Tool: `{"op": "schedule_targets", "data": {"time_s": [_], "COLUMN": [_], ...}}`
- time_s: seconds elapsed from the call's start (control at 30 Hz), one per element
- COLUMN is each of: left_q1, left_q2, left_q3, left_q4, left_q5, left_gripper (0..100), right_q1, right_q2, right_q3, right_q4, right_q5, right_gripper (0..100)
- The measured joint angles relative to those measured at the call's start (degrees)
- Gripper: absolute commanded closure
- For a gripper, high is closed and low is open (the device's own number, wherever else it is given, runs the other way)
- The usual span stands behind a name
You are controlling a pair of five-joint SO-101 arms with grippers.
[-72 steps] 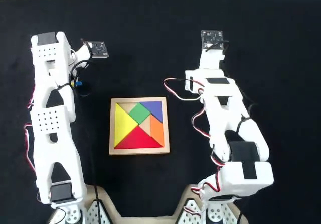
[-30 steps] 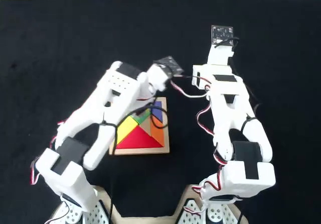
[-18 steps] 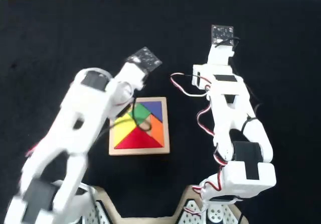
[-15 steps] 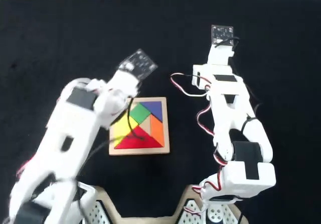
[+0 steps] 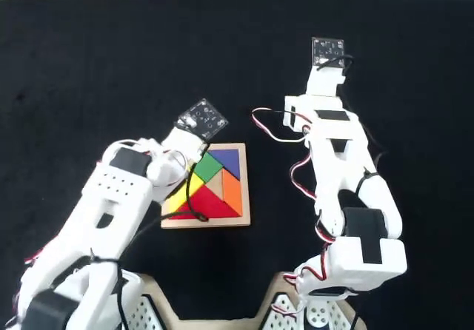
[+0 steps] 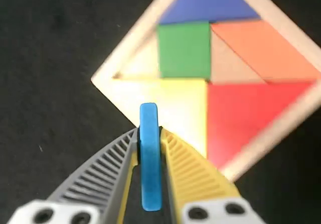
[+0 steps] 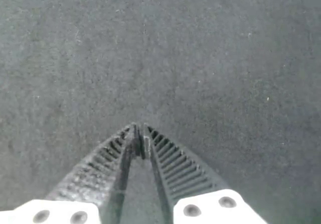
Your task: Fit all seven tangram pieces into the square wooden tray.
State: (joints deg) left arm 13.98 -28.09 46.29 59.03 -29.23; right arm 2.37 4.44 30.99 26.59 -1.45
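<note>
Fingers (image 6: 113, 161) of left gripper (image 6: 149, 131) clamped on thin blue tangram piece (image 6: 149, 176), edge-on above yellow triangle (image 6: 170, 103) in square wooden tray (image 6: 102, 77); right gripper (image 7: 139, 133) closed, empty, over black cloth (image 7: 200, 43). Risk: released on edge, piece may miss vacant corner slot (image 6: 136, 66), landing tilted.

Left arm (image 5: 111, 197) hides much of the yellow piece (image 5: 175, 199) along the wooden tray's (image 5: 222, 222) left side. The light-blue piece (image 6: 150, 158), over the tray, is seen edge-on, its shape unclear.
</note>
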Motion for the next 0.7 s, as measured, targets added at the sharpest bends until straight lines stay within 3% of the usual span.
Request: {"op": "schedule_targets", "data": {"time_s": [0.13,0.37,0.5,0.7], "left_q1": [-1.6,-2.0,-2.0,-2.0], "left_q2": [4.7,5.0,-4.4,-28.7], "left_q3": [0.0,2.6,7.1,12.5], "left_q4": [-6.1,-9.6,-7.4,-0.8], "left_q5": [2.9,9.8,12.2,14.9], "left_gripper": [97,97,97,97], "right_q1": [0.0,0.0,0.0,0.0], "right_q2": [0.0,0.0,0.0,0.0], "right_q3": [0.0,0.0,0.0,0.0], "right_q4": [0.0,0.0,0.0,0.0], "right_q5": [0.0,0.0,0.0,0.0], "right_gripper": [98.6,98.6,98.6,98.6]}}
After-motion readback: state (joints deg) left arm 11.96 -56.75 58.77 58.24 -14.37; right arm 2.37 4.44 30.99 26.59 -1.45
